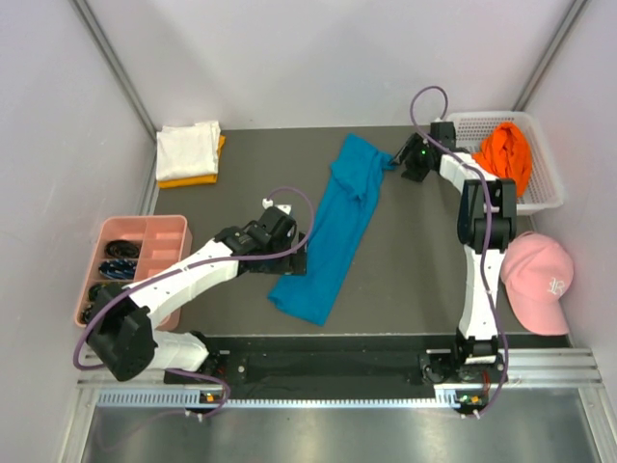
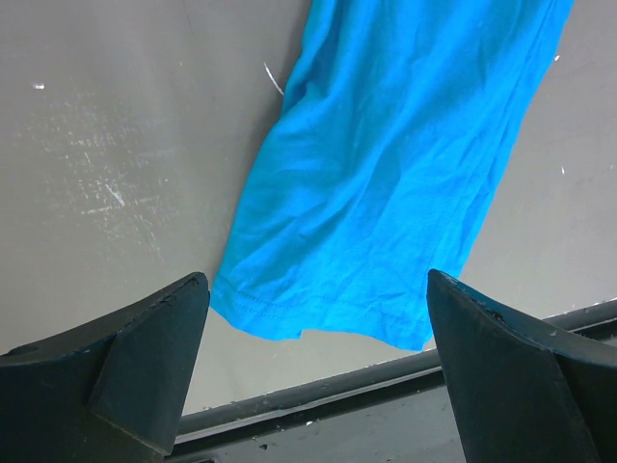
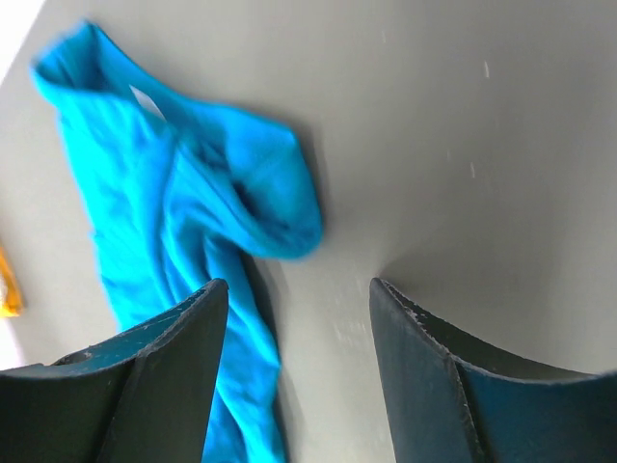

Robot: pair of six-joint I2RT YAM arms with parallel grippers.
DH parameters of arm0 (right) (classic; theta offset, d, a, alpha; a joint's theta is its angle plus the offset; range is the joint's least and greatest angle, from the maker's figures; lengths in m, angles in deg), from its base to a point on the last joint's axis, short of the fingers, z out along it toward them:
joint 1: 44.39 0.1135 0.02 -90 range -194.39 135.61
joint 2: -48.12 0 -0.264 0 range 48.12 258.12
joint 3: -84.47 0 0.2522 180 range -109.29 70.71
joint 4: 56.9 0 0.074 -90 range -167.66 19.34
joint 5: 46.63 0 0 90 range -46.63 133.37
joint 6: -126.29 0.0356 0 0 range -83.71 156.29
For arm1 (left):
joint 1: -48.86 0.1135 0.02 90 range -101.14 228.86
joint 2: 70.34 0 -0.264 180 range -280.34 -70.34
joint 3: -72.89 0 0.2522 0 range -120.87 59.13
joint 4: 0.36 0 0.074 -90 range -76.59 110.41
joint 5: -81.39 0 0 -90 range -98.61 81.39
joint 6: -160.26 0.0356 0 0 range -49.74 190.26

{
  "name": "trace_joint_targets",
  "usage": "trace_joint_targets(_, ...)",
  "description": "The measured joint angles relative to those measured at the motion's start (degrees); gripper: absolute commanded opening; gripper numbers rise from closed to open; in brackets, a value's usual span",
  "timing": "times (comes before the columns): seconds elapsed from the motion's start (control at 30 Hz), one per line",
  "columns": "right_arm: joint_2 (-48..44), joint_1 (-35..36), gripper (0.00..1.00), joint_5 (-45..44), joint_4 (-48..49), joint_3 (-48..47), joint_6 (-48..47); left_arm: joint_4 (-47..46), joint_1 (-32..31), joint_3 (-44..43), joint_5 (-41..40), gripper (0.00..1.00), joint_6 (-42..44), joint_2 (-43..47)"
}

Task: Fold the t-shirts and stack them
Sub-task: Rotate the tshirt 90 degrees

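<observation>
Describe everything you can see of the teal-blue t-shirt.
The teal-blue t-shirt is thin, soft, wrinkled cloth, unfolded, bunched into a long strip lying diagonally on the dark table. Its stitched hem points to the near edge, a sleeve to the far right. The open left pincer hovers over the hem, the open right pincer by the sleeve; neither grips it.

Even bright light, soft shadows, right-wrist blur.
</observation>
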Motion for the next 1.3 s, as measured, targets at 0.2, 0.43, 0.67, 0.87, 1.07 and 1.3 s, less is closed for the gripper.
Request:
trace_joint_targets(0.2,4.07,-0.76,0.6,4.83,2.69,-4.55,4.17,-0.07,0.0,0.02,0.0,0.99,0.11,0.0)
trace_joint_targets(0.43,6.93,-0.79,0.5,9.7,5.42,-7.06,7.65,-0.24,0.0,0.02,-0.02,0.99,0.11,-0.02)
trace_joint_targets(0.67,8.74,-1.09,0.0,10.27,5.38,-6.93,8.61,-0.31,0.0,0.02,-0.02,0.99,0.11,-0.04)
trace_joint_targets(0.87,8.85,-1.22,0.0,10.25,5.64,-6.88,8.68,-0.31,0.0,0.02,-0.28,0.99,0.15,-0.04)
trace_joint_targets(1.07,9.57,-1.62,0.14,10.58,6.75,-7.43,9.11,-0.33,0.0,0.02,-0.44,0.99,0.15,-0.59)
trace_joint_targets(1.3,12.33,-4.02,0.18,10.62,6.25,-12.33,9.49,-0.26,0.02,0.02,-0.92,0.99,0.15,-0.96)
